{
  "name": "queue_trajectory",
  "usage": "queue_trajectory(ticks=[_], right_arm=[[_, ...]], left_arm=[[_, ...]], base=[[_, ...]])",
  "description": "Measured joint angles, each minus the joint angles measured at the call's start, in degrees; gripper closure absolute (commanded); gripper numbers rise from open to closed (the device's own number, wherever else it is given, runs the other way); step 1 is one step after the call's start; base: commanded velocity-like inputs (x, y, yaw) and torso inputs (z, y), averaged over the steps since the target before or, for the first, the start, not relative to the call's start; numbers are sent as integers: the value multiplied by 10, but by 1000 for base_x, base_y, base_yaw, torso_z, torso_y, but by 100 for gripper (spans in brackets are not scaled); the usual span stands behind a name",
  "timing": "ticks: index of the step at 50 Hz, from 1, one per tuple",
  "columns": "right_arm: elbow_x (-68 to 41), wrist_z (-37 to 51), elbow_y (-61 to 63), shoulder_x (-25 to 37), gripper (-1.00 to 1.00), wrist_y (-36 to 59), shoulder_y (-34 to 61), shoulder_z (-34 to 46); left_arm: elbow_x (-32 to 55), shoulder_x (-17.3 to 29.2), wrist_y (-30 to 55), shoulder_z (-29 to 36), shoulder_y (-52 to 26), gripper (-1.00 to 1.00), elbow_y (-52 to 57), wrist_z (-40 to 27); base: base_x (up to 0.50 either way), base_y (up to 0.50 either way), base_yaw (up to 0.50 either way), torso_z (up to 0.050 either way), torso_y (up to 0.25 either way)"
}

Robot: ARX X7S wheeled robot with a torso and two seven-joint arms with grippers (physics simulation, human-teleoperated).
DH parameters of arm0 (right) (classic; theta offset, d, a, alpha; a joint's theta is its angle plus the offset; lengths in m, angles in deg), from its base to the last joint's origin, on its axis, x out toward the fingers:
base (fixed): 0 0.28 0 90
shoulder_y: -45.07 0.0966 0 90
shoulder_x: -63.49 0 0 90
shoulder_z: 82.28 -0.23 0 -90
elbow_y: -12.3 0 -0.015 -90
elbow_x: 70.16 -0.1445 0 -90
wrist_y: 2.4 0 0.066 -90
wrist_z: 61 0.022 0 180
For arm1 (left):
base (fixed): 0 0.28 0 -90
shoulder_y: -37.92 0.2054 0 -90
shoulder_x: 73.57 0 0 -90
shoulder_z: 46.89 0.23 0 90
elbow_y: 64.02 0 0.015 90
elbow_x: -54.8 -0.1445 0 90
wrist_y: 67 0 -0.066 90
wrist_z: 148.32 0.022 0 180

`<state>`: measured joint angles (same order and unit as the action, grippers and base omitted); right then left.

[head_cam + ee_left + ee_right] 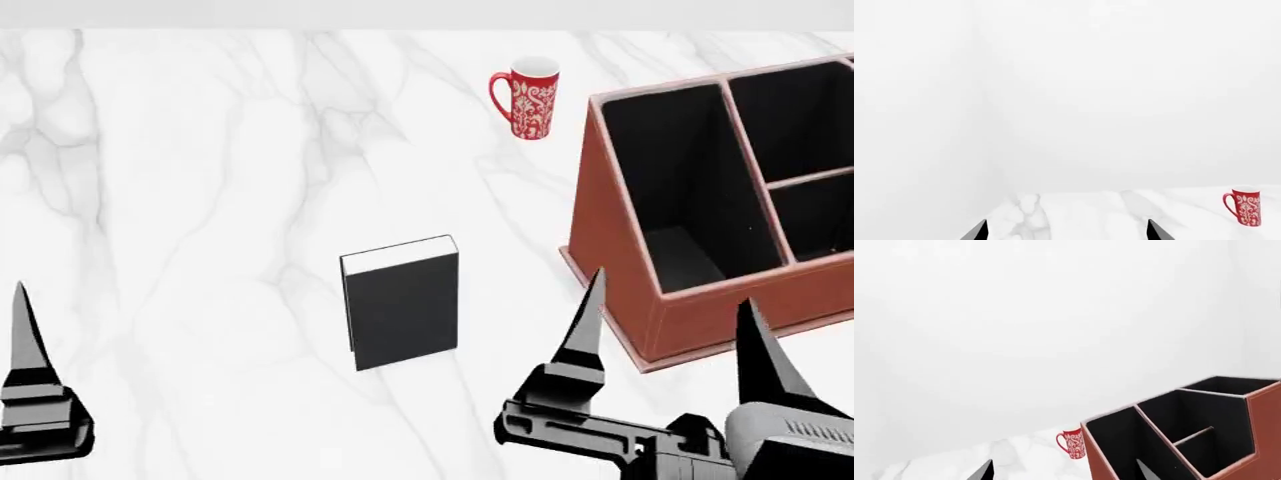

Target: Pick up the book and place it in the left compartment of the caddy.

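**Book standing upright, both grippers hanging clear of it**

Book [400, 312] is standing upright on the white marble table [200, 200], black cover facing the robot and white page edges up, touching neither gripper. The caddy [627, 290] is sitting to its right, a strip of bare table between them, and its left compartment [674, 195] is showing only black lining. A red patterned mug [525, 97] is standing upright beyond the book, near the caddy's far left corner.

The right gripper [663, 325] is hovering in front of the caddy's near wall, fingers spread wide and holding nothing. The left gripper [1066, 231] is hanging over bare marble well left of the book; its wrist view is showing two fingertips set wide apart with nothing between them.
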<state>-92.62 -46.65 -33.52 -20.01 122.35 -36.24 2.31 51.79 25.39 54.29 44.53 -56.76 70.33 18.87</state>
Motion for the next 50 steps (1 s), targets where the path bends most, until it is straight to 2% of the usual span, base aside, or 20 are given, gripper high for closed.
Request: queue_trajectory(ticks=[4, 10, 20, 33, 41, 50], right_arm=[[-30, 18, 47, 5, -100, 41, 13, -20], [-76, 38, 112, 13, -100, 81, 16, -58], [-137, 76, 158, 37, -100, 97, 9, -109], [-207, 141, 158, 74, -100, 58, -4, -147], [-253, 187, 158, 112, -100, 21, -15, -161], [-279, 221, 158, 144, -100, -15, -26, -167]], left_arm=[[-20, 10, 40, 5, -3, -100, 63, -4], [-112, -26, 59, -1, 1, -100, 128, 50], [-207, -58, 10, -34, 45, -100, 157, 78], [-308, -71, -40, -67, 77, -100, 157, 92], [-280, -74, -124, -144, 158, -100, 157, 81], [-177, -75, -263, -267, 325, -100, 157, 12]], base=[[0, 0, 0, 0, 0], [0, 0, 0, 0, 0], [0, 0, 0, 0, 0], [0, 0, 0, 0, 0], [0, 0, 0, 0, 0], [0, 0, 0, 0, 0]])
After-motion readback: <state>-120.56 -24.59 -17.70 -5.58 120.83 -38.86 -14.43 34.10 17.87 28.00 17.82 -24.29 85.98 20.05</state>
